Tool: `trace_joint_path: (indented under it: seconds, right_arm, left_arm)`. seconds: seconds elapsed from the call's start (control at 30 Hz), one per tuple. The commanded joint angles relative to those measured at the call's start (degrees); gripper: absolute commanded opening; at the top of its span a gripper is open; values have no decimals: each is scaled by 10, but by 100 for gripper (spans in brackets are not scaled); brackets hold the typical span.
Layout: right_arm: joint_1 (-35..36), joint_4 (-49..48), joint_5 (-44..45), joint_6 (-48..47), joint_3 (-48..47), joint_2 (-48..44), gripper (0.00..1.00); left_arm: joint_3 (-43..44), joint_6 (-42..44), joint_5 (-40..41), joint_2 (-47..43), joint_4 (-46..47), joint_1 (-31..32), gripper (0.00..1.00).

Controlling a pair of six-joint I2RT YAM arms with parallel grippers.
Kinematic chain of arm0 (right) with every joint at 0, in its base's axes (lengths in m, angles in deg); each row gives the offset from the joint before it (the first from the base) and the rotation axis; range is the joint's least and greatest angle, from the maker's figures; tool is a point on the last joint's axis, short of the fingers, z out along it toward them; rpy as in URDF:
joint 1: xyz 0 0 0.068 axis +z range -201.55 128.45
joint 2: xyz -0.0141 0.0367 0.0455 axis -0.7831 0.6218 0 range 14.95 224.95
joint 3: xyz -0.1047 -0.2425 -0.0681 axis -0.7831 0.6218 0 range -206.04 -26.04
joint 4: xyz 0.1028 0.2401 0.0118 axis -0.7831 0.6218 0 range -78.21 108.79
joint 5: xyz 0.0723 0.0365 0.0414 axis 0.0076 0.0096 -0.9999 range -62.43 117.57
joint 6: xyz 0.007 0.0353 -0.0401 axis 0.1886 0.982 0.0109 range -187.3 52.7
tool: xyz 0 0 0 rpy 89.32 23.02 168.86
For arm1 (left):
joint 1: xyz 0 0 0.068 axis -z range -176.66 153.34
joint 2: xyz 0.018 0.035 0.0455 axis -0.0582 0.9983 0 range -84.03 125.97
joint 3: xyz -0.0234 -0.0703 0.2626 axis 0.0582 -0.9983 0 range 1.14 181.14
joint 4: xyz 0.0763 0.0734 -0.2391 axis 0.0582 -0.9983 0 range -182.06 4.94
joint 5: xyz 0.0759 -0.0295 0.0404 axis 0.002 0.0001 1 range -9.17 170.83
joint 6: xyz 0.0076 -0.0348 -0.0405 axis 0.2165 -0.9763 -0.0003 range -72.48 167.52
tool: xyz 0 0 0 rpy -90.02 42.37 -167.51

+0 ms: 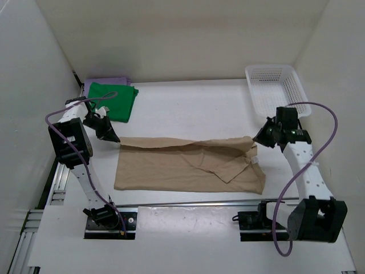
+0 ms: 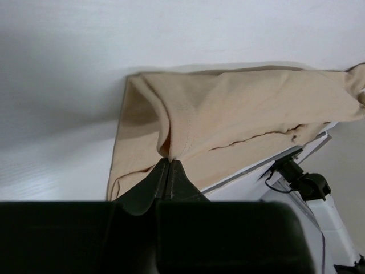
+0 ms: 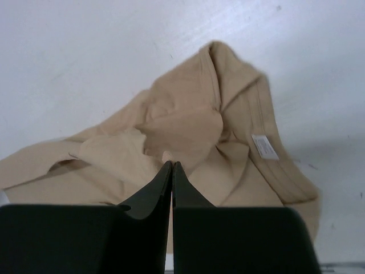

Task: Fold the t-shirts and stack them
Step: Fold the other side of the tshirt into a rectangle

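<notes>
The tan t-shirt (image 1: 188, 165) lies lengthwise across the middle of the table, partly folded and creased. My left gripper (image 1: 112, 137) is shut on the shirt's far left edge, where a hem fold (image 2: 171, 137) rises into the closed jaws (image 2: 169, 162). At the shirt's far right end my right gripper (image 1: 258, 140) is shut on a bunched fold (image 3: 182, 128), the tips (image 3: 172, 164) pinching cloth. A white label (image 3: 265, 146) shows near the collar. The green t-shirt (image 1: 114, 101) lies folded at the back left on top of the purple t-shirt (image 1: 108, 81).
A white mesh basket (image 1: 276, 88) stands at the back right, just behind the right arm. White walls enclose the table on three sides. A metal rail (image 1: 188, 203) runs along the near edge between the arm bases.
</notes>
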State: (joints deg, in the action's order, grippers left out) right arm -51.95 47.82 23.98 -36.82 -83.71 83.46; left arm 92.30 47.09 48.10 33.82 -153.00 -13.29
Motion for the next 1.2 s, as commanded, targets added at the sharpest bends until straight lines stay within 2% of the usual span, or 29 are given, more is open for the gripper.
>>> trace_joint_path:
  seconds: [0.0,0.17,0.37,0.67,0.97,1.17]
  right_arm:
    - [-7,25,5,-8,39,-56,0]
    - [-12,37,11,-3,104,-112,0]
    - [-12,42,11,3,145,-129,0]
    - [-12,42,11,3,167,-135,0]
    - [-18,53,36,-9,157,-135,0]
    - [-23,53,31,-9,164,-135,0]
  left_arm:
    - [-26,4,38,-9,-31,3,10]
    - [-68,4,64,-9,-41,3,10]
    - [-88,4,76,-9,-47,3,10]
    - [-88,4,97,-9,-47,-2,10]
    - [-21,4,80,9,-85,-8,10]
    - [-42,4,86,9,-85,-8,10]
